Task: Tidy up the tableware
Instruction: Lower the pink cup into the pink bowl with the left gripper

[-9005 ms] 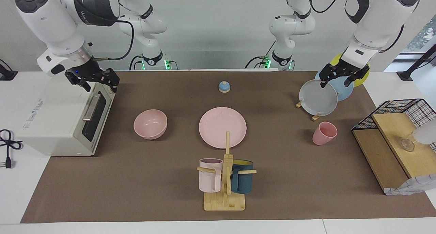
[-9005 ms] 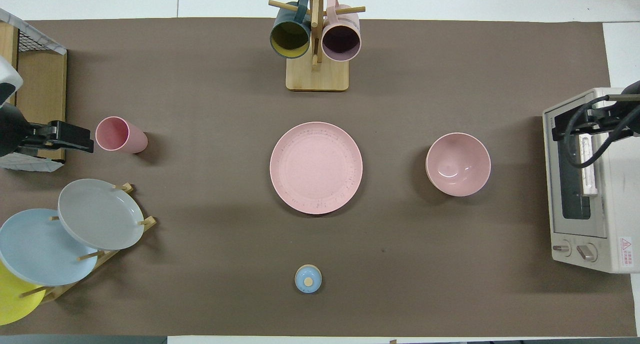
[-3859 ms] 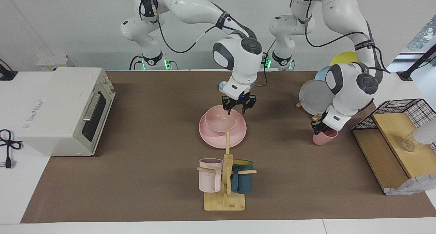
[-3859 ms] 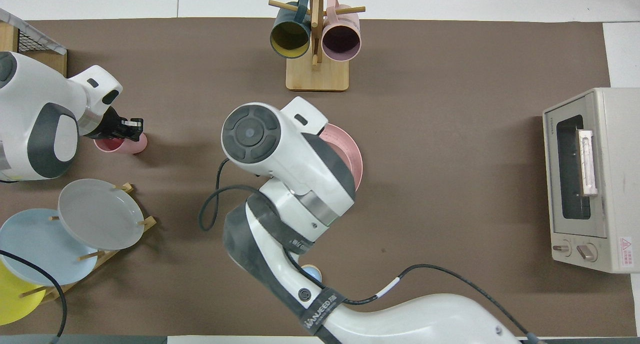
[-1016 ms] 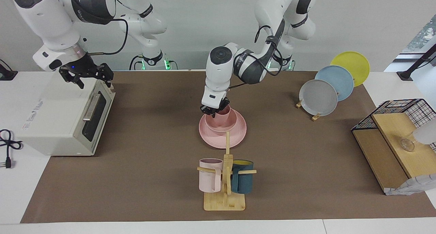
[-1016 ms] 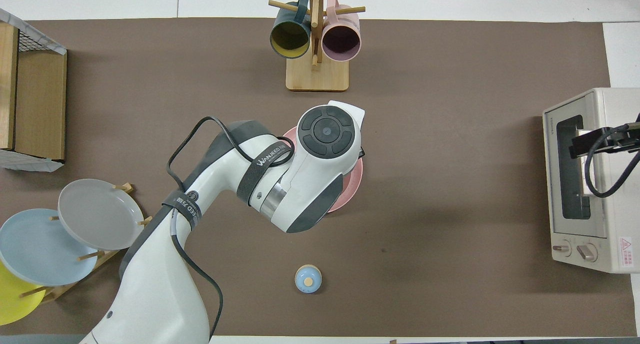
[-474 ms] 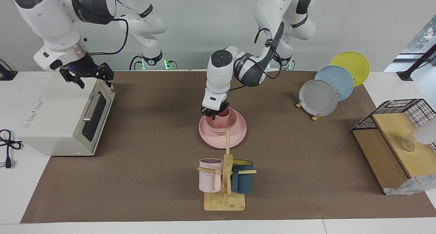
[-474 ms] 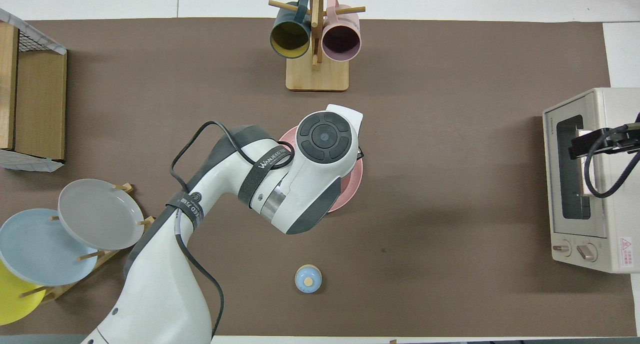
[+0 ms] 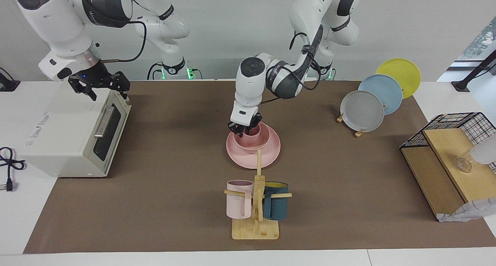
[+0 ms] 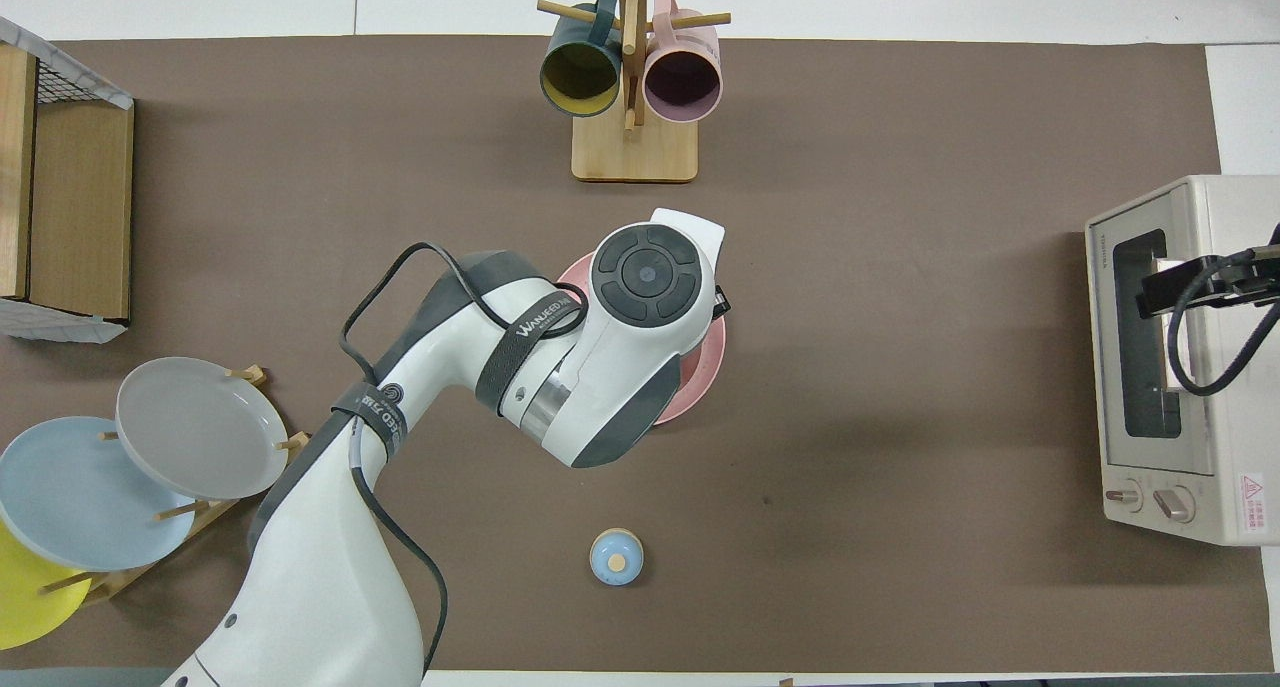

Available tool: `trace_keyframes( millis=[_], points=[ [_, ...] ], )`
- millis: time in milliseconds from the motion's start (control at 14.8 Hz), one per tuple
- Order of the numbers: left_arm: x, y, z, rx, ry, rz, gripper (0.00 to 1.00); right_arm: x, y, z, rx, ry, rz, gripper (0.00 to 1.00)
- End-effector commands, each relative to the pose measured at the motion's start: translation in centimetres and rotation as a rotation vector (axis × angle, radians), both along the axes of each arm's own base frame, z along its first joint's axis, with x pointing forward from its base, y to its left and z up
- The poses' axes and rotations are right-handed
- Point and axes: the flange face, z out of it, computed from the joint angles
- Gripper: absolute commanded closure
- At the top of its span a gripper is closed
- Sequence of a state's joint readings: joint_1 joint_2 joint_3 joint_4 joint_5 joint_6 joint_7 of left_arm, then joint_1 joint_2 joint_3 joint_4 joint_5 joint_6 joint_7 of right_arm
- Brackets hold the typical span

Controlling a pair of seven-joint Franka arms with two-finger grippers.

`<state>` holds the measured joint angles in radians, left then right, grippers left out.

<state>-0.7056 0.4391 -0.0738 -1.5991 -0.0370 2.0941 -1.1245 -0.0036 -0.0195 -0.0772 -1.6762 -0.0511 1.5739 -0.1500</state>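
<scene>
At the centre of the facing frame the pink plate point(image 9: 254, 153) lies flat on the brown tabletop point(image 9: 174, 204), with the pink bowl point(image 9: 259, 141) sitting on it and the pink cup point(image 9: 250, 130) standing upright inside the bowl; the left gripper point(image 9: 243, 129), whose arm reaches in from the upper right of that frame, is down at the cup's rim, its fingers about the rim, though whether they clench it or have let go cannot be told; in the overhead frame that arm's wrist covers the stack, and only an edge of the plate point(image 10: 705, 367) shows at mid-frame; the right gripper point(image 9: 101, 84) hangs at the upper left of the facing frame over the toaster oven point(image 9: 66, 130), its fingers spread and grasping nothing, that arm waiting; in the lower middle of the facing frame a wooden mug rack point(image 9: 256, 215) carries a pale pink mug point(image 9: 238, 200) and a dark teal mug point(image 9: 276, 206); at the upper right a grey plate point(image 9: 362, 111), a blue plate point(image 9: 383, 93) and a yellow plate point(image 9: 401, 72) lean in a stand; a small blue bell point(image 10: 616, 557) sits low in the overhead frame.
</scene>
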Motion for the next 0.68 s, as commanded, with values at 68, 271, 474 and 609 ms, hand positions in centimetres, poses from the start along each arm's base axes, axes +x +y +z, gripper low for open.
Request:
trace_keyframes(
  millis=[68, 271, 474, 609],
  points=[
    [0.0, 0.6, 0.4, 0.016, -0.016, 0.006, 0.05, -0.7, -0.1, 0.3, 0.024, 0.002, 0.013, 0.00],
    [0.2, 1.8, 3.1, 0.029, -0.013, 0.012, 0.00, -0.7, -0.2, 0.3, 0.024, 0.002, 0.011, 0.00],
    [2.1, 6.1, 8.3, 0.011, -0.041, 0.066, 0.00, -0.7, -0.1, 0.3, 0.024, 0.002, 0.013, 0.00],
    [3.8, 9.8, 11.1, 0.002, -0.060, 0.097, 0.00, -0.7, -0.1, 0.3, 0.024, 0.002, 0.013, 0.00]
  ],
)
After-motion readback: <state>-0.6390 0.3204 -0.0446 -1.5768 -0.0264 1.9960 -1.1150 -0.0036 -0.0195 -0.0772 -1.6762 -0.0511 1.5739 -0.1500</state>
